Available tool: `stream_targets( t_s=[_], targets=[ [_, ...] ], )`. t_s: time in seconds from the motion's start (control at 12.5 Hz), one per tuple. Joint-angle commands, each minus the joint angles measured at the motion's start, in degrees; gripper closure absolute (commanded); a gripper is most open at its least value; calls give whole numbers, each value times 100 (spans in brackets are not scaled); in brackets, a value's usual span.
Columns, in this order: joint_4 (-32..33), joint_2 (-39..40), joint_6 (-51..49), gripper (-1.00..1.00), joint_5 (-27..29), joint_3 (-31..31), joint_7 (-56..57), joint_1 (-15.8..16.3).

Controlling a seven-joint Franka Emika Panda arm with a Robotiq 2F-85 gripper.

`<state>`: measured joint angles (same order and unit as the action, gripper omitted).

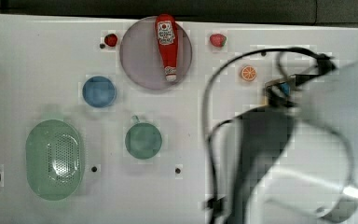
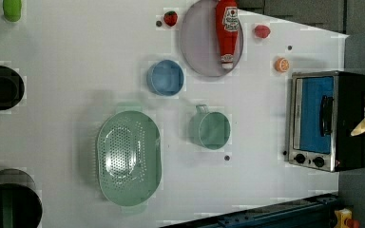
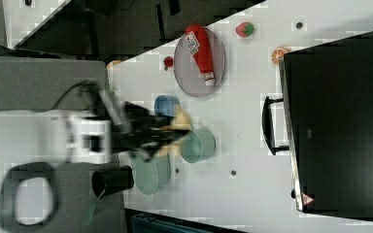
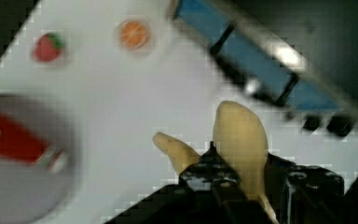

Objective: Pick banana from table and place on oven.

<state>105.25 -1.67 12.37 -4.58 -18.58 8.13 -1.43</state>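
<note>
Jaws clamped on banana [image 4: 240, 140], raised above table [image 4: 121, 102], near oven [image 4: 279, 70]

- A robot lab test bench dressed as a play kitchen, not a real home.
- A plain white counter [image 2: 76, 57] with small dark dots carries toy food: strawberries [image 2: 170, 18], an orange slice [image 2: 281, 64], a ketchup bottle [image 2: 227, 29] on a plate [image 2: 195, 47].
- A toaster oven [image 2: 325, 121] stands at one end.
- A red emergency-stop button [image 2: 344, 219] sits on the frame beside the counter.
</note>
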Motion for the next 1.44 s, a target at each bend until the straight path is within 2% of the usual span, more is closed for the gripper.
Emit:
stream_targets(
  t_s=[0.08,0.4,0.64,0.8,0.88,0.96,1.36,1.44],
  targets=[
    [-158,207,368,48,16,-671,1385,-203],
    [-128,861,1341,48,83,-1442,2504,-253],
    [-113,1382,1431,48,891,-1694,2977,-354],
    [-112,1607,1623,48,1073,-1751,3142,-424],
    [-101,1681,1687,39,1073,-1751,3149,-444],
    [-78,1732,1735,19,1073,-1751,3147,-445],
    [14,1706,1733,-91,1067,-1781,3161,-455],
    [-42,1616,1698,-100,1044,-1777,3236,-429]
  ],
)
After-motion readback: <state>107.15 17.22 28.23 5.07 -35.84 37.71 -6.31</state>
